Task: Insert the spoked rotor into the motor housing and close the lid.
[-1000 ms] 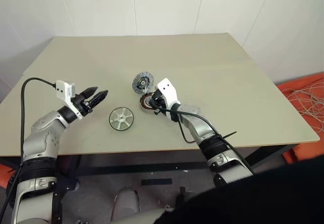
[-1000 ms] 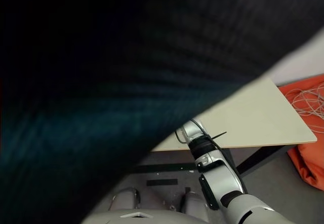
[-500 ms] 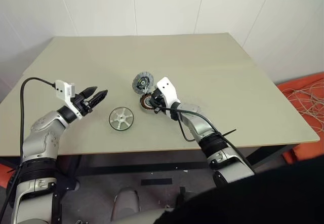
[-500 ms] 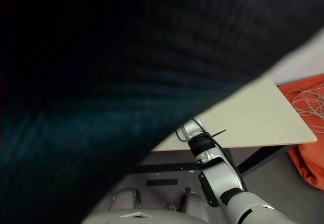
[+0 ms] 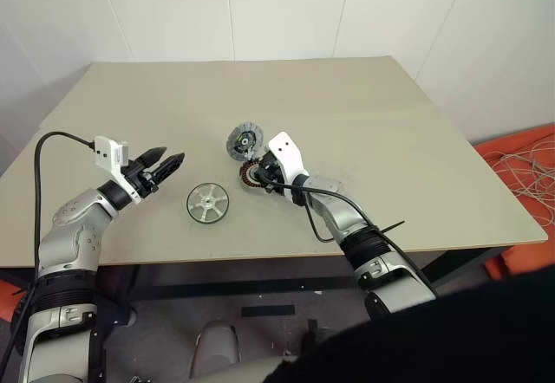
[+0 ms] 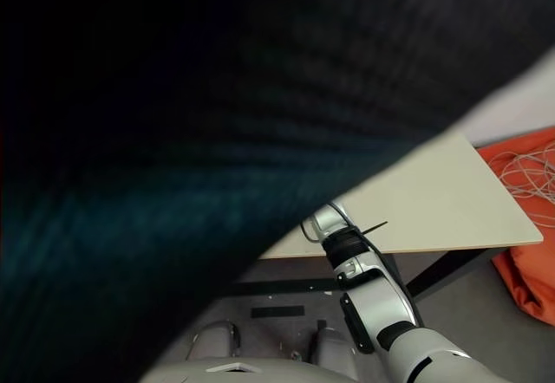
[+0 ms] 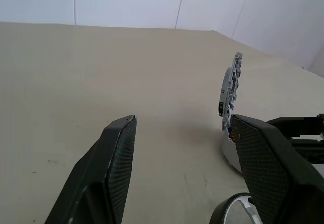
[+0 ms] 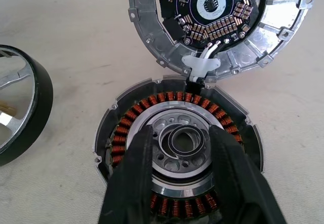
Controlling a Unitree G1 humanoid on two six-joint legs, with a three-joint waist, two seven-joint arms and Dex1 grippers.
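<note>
Left eye view: resting flat on the beige rectangular table [image 5: 364, 123], the spoked rotor [image 5: 208, 203], a shiny silver wheel in a dark rim, just ahead of the tips of the left gripper [image 5: 165, 165] and a little to their near side. Left fingers hovering apart, gripping nothing. Sitting just beyond the rotor, the motor housing [image 5: 252, 175], a short round silver ring with orange-brown copper windings, right at the fingertips of the right gripper [image 5: 263, 178]. Standing tilted open behind the housing, its round silver hinged lid [image 5: 244, 139].

Right eye view: showing a corner of the table, an orange cloth with pale cables [image 6: 531, 227] on the floor beside it, and part of the right forearm.

Left wrist view: two black fingers [image 7: 114, 168] spread wide, bare tabletop lying between them. Showing edge-on past the far finger, the raised lid [image 7: 230, 98]; peeking out at the base of that finger, a curved piece of the rotor's rim [image 7: 234, 210].

Right wrist view: right fingers [image 8: 136, 173] parted and released, straddling the housing's central silver hub [image 8: 183, 142], clamping nothing. Copper windings ringing the hub outside both fingers. Lid [image 8: 217, 19] lying open beyond the fingertips, circuit board facing up. Rotor [image 8: 20, 110] sitting apart, off to one side of the fingers.
</note>
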